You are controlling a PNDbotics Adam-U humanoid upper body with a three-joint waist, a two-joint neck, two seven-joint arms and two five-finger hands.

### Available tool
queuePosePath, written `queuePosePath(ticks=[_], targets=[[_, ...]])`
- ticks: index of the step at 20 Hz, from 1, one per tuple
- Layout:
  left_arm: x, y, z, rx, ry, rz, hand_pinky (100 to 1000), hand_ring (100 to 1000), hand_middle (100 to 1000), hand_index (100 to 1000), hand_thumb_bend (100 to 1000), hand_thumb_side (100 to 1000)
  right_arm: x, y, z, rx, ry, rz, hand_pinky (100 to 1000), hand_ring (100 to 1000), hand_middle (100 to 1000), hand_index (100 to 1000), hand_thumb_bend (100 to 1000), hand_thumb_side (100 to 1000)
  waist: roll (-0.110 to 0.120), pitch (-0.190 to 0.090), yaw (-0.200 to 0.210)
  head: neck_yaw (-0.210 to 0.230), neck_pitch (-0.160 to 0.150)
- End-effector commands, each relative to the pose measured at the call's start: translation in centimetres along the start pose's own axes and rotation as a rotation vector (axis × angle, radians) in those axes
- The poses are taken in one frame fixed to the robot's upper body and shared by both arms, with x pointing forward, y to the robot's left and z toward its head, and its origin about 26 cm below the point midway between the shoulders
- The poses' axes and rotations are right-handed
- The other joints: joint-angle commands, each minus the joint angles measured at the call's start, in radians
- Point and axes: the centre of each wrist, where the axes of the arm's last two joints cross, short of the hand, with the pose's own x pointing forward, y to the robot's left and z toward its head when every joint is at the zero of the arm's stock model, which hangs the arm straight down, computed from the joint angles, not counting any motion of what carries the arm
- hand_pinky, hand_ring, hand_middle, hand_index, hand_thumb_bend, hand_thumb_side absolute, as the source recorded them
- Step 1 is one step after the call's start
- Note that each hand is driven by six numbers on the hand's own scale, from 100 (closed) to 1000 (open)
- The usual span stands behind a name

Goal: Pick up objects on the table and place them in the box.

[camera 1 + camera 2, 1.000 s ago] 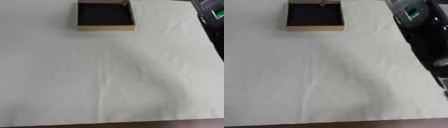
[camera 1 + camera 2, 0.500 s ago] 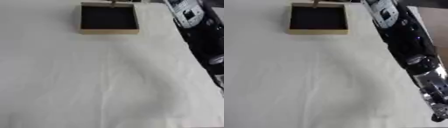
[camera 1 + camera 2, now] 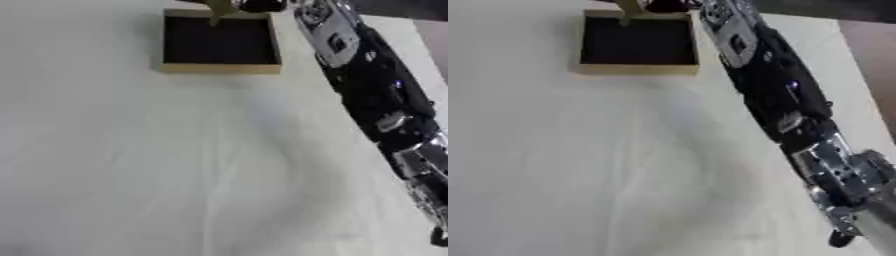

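A shallow tan box (image 3: 220, 68) with a dark inside stands at the far middle of the table. My right arm (image 3: 376, 100) runs from the lower right corner up to the top edge. My right hand (image 3: 259, 5) shows there as a dark shape, partly cut off, above the box's far rim. It is shut on a small tan object (image 3: 219, 8), which hangs over that far rim. The object's shape is too blurred to make out. My left hand shows in neither view.
A pale cloth (image 3: 131, 165) with soft creases covers the table. The table's right edge (image 3: 859, 75) runs beside my arm, with a darker floor beyond it.
The whole picture has shifted, so the camera moved. Much more of my right arm now shows, and the hand with the tan object has come into view above the box.
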Motion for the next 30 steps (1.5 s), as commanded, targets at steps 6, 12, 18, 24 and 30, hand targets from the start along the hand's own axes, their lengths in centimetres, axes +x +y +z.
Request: queuePosePath(ticks=[6,12,18,24,30], targets=[[0.7,0.2,-0.5,-0.007,-0.030,-0.001,681,801,772,765,100,566,-2.4,2.2,1.2,0.057,-0.004,0.077,794,717,532,713,100,100,0.007,-0.019,-0.002,-0.039,0.005],[0.7,0.0,-0.6,-0.010,-0.032,0.006,681,802,772,765,100,566,-3.5,5.6,3.0,0.301,0.091,0.144,853,888,848,942,100,586,0.007,-0.019,0.003,-0.040,0.004],[0.6,0.0,-0.6,-0.011,-0.027,0.006,682,802,773,765,100,566,-2.8,4.1,1.7,0.327,0.100,0.181,853,893,849,941,100,572,0.005,-0.022,0.001,-0.034,0.009],[0.6,0.1,-0.5,-0.015,-0.019,0.003,682,803,773,766,100,566,-2.1,2.1,0.6,0.284,0.076,0.169,852,889,846,942,100,546,0.004,-0.029,-0.003,-0.033,0.017],[0.6,0.2,-0.4,-0.019,-0.011,-0.003,682,803,773,766,100,566,-1.1,-1.2,-0.7,0.179,0.050,0.155,854,895,852,946,100,514,0.006,-0.041,-0.015,-0.023,0.027]])
